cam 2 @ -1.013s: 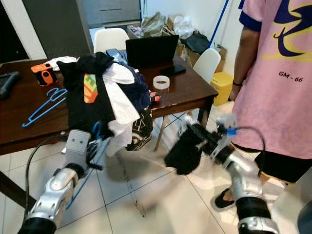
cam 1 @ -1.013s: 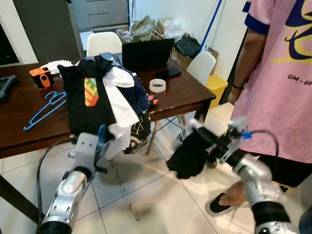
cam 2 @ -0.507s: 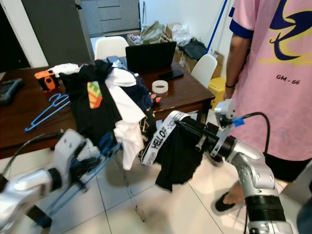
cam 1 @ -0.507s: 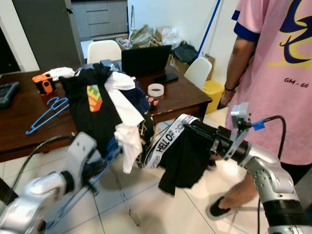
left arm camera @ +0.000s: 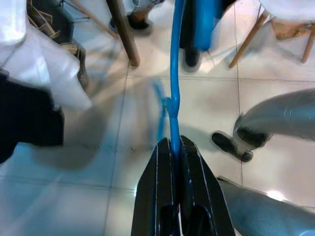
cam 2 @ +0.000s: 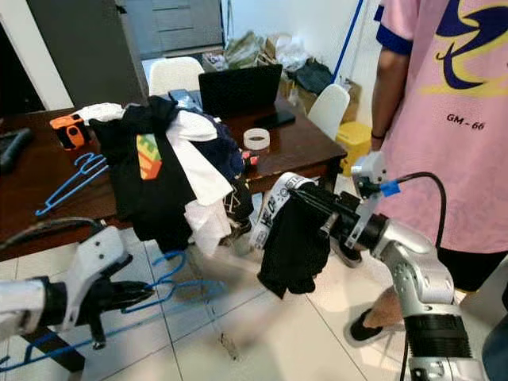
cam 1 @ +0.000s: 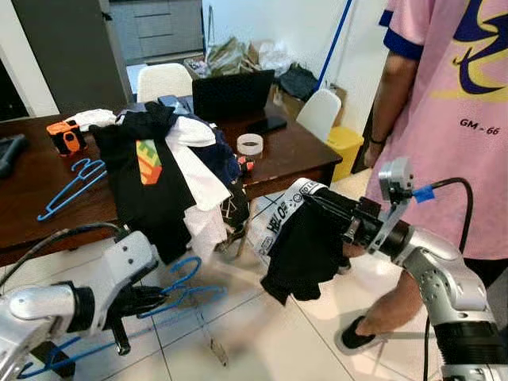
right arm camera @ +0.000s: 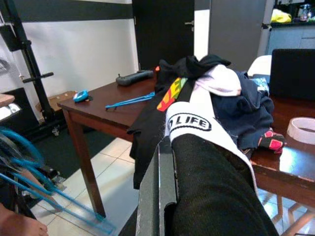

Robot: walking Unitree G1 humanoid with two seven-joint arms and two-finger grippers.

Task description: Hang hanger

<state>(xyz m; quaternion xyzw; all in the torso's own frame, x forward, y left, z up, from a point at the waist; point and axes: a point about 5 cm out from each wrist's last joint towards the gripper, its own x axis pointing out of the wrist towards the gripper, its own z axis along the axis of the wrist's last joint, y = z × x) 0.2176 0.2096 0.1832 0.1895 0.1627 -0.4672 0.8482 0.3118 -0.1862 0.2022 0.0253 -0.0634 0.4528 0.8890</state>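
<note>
Left gripper point(left arm camera: 173, 150) low at 8 o'clock, fingers clamped on blue plastic hanger point(cam 1: 178, 287), hook toward 2 o'clock.

Right gripper point(cam 2: 305, 198) at 3 o'clock, jaw gap hidden under black garment with white lettered waistband point(cam 2: 294, 242) draped over it.

Step, judged: dressing hanger. Next: feed hanger arm into waistband opening.

Dark wooden table point(cam 1: 286, 151) with clothes pile point(cam 1: 163, 171) at 12 o'clock; person in pink shirt point(cam 1: 456, 111) at 2 o'clock.

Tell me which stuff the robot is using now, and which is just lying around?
Using:
blue hanger, clamped in the left gripper
black garment, held by the right gripper

Lying around:
clothes pile
second blue hanger
tape roll
laptop
</note>
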